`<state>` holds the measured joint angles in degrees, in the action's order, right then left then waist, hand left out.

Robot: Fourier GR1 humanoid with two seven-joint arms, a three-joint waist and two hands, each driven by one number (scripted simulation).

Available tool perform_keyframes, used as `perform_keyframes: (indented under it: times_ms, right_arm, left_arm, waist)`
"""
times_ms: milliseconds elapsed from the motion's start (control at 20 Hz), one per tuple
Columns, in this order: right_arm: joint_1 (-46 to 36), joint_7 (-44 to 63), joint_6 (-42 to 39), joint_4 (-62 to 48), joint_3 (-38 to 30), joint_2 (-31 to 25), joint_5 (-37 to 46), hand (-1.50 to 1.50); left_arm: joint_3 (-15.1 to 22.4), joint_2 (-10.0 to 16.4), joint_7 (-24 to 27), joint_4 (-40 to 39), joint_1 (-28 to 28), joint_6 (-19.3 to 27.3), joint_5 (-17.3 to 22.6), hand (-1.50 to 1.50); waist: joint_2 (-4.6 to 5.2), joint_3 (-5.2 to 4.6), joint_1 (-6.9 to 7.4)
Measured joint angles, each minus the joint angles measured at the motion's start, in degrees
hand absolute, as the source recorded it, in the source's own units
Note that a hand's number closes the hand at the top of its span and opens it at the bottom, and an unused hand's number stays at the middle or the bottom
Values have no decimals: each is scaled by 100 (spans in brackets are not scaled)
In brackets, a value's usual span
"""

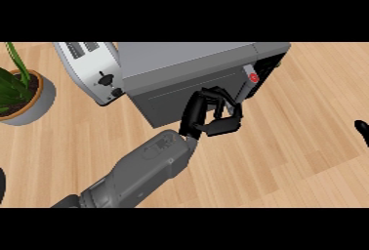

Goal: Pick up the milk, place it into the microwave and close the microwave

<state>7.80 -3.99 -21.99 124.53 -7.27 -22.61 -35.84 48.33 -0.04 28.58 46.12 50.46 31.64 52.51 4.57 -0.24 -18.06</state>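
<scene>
The grey microwave stands at the top middle, turned at an angle. Its dark grey door faces me and looks almost shut, with a black control panel at its right end. A grey door handle with a red mark sits beside that panel. My left hand is at the door's right end with its fingers curled against the door face and nothing held in them. No milk is in view. Of my right hand, only a straight upright finger shows at the right edge, resting.
A silver toaster stands just left of the microwave. A potted plant is at the far left. Bare wooden counter stretches to the right of my left forearm. A dark shape pokes in at the lower left edge.
</scene>
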Motion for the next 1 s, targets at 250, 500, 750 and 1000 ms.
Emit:
perform_keyframes:
  times_ms: [250,500,750,1000]
  right_arm:
    - [-80,86,36,17,-90,-79,-150,-150]
    - [-119,165,36,36,-146,-155,-285,-150]
    - [-176,254,58,28,-220,-243,-401,-150]
    - [-251,315,76,14,-294,-309,-549,-150]
  left_arm:
    - [44,1,199,-49,8,9,155,150]
    - [77,1,393,-99,14,4,297,150]
    - [138,0,554,-149,42,7,417,150]
    - [208,0,671,-196,82,-25,536,150]
  waist:
    - [-6,5,-28]
    - [-9,9,-56]
    - [-4,11,-66]
    - [0,15,-59]
